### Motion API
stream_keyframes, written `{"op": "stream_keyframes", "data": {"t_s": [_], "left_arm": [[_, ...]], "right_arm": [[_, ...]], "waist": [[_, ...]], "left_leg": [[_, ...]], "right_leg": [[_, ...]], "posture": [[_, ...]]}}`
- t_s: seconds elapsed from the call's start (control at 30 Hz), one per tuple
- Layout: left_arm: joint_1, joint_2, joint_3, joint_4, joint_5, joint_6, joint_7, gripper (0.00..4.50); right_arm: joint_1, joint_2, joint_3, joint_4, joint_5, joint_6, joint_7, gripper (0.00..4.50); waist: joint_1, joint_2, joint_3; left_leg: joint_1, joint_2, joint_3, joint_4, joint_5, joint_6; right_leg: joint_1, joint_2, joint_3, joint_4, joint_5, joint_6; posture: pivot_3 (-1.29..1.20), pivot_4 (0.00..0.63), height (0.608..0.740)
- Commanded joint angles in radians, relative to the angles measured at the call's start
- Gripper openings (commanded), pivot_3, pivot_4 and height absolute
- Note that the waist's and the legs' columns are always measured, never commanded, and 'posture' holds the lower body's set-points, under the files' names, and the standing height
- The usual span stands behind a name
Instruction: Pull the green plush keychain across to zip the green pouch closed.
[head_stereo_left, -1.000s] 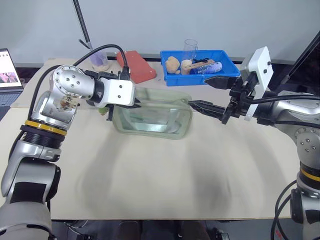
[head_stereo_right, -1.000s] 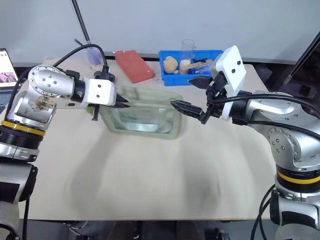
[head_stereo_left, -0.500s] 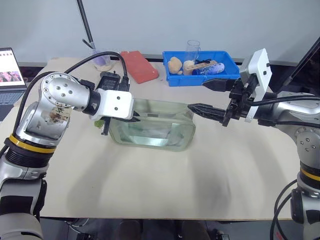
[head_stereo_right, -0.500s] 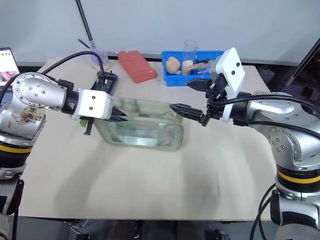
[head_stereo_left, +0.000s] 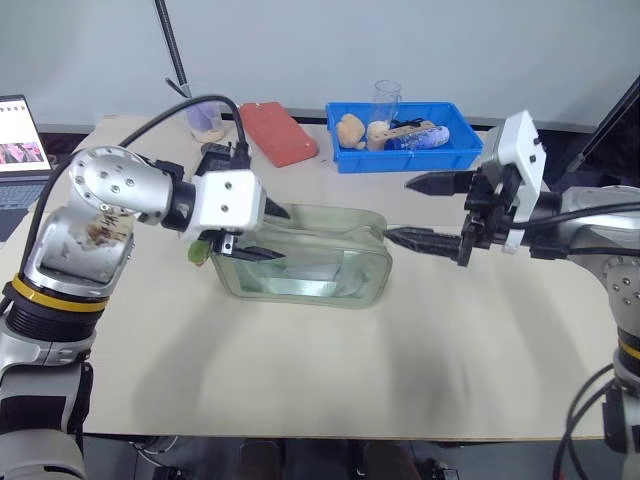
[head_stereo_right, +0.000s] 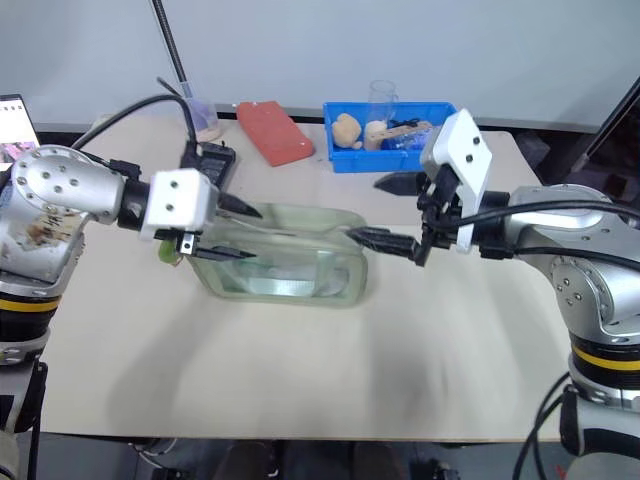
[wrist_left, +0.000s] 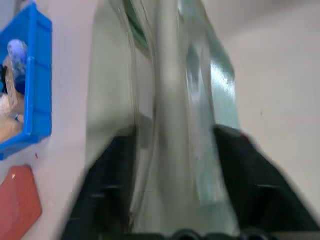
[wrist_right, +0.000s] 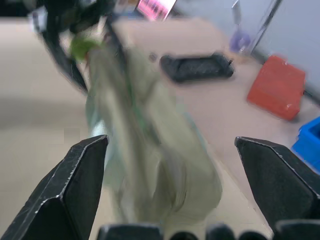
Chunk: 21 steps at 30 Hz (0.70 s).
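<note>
Item: green pouch (head_stereo_left: 305, 262), pale sage, boxy, clear window panel; lies on the table (head_stereo_left: 400, 360) at centre, a little left of middle, long axis running left to right

Item: green plush keychain (head_stereo_left: 199, 249), lime-green fuzzy charm; hangs at the pouch's left end, just below the left wrist block, touching or just beside the pouch's end wall

Item: left gripper (head_stereo_left: 262, 232), at the pouch's left end; its two black fingers stand apart, one above the top edge and one lower against the near side, the pouch's end between them in the left wrist view; holds nothing, and the keychain sits behind the fingers, outside them

Item: right gripper (head_stereo_left: 422, 210), just off the pouch's right end; fingers spread wide, the lower one pointing at the right end wall and near it, contact not clear; empty

Other stock: blue bin (head_stereo_left: 400, 145) with small items at the far side, right of centre; red flat object (head_stereo_left: 280, 132) far, left of the bin; black device (head_stereo_right: 208, 160) far left; laptop (head_stereo_left: 18, 140) at the far left edge

Step in hand, by judgement: the pull is not done, the charm being at the left end as before; only the left gripper is opening, the right being already open to take the pouch's right end. Whether the zip is fully shut cannot be told

Next move calls for: closing the right gripper on the pouch's right end, and keeping the left gripper at the left end to close again
</note>
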Motion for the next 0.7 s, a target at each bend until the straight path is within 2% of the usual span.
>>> {"op": "stream_keyframes", "data": {"t_s": [0.03, 0.13, 0.23, 0.33, 0.47, 0.67, 0.7], "left_arm": [[-0.062, -0.035, 0.103, -0.078, -0.213, 0.189, 0.003, 4.47], [-0.053, -0.059, 0.141, -0.125, -0.326, 0.289, 0.025, 4.47], [-0.023, -0.048, 0.14, -0.167, -0.358, 0.313, 0.029, 4.47], [-0.003, -0.039, 0.136, -0.192, -0.372, 0.317, 0.034, 4.5], [0.01, -0.032, 0.139, -0.206, -0.376, 0.32, 0.047, 4.5], [0.034, -0.005, 0.172, -0.206, -0.388, 0.345, 0.103, 4.5], [0.033, 0.0, 0.184, -0.2, -0.394, 0.357, 0.118, 4.5]], "right_arm": [[0.006, -0.043, 0.05, -0.021, -0.066, -0.101, 0.065, 4.5], [0.008, -0.038, 0.108, 0.002, -0.12, -0.156, 0.09, 4.5], [0.006, -0.028, 0.143, 0.03, -0.15, -0.189, 0.112, 4.5], [0.008, -0.015, 0.177, 0.071, -0.195, -0.231, 0.124, 3.72], [0.006, 0.002, 0.212, 0.126, -0.253, -0.287, 0.139, 2.3], [0.006, 0.039, 0.217, 0.137, -0.261, -0.295, 0.158, 0.2], [0.005, 0.042, 0.215, 0.136, -0.261, -0.293, 0.161, 0.03]], "waist": [[-0.002, 0.0, 0.0], [-0.004, 0.0, 0.0], [-0.007, 0.0, 0.0], [-0.004, 0.0, 0.0], [-0.001, 0.0, 0.0], [-0.001, 0.0, 0.0], [-0.001, 0.0, 0.0]], "left_leg": [[0.0, 0.0, 0.0, 0.0, 0.0, 0.0], [0.001, 0.0, 0.0, 0.0, 0.0, 0.0], [0.001, 0.0, 0.0, 0.0, 0.0, 0.0], [0.001, 0.0, 0.0, 0.0, 0.0, 0.0], [0.001, 0.0, 0.0, 0.001, 0.0, 0.0], [0.001, 0.0, -0.001, 0.001, 0.0, 0.0], [0.001, 0.0, -0.001, 0.001, 0.0, 0.0]], "right_leg": [[0.0, 0.0, 0.0, 0.0, -0.001, 0.001], [0.0, 0.0, 0.0, 0.001, -0.001, 0.002], [0.0, 0.001, 0.0, 0.002, -0.001, 0.003], [0.0, 0.001, 0.0, 0.002, -0.001, 0.003], [0.001, 0.0, 0.0, 0.001, -0.001, 0.002], [0.001, 0.0, 0.0, 0.001, -0.002, 0.001], [0.001, 0.001, 0.0, 0.001, -0.002, 0.001]], "posture": [[0.0, 0.15, 0.74], [0.0, 0.15, 0.74], [0.0, 0.15, 0.74], [0.0, 0.15, 0.74], [0.0, 0.15, 0.74], [0.0, 0.15, 0.74], [0.0, 0.15, 0.74]]}}
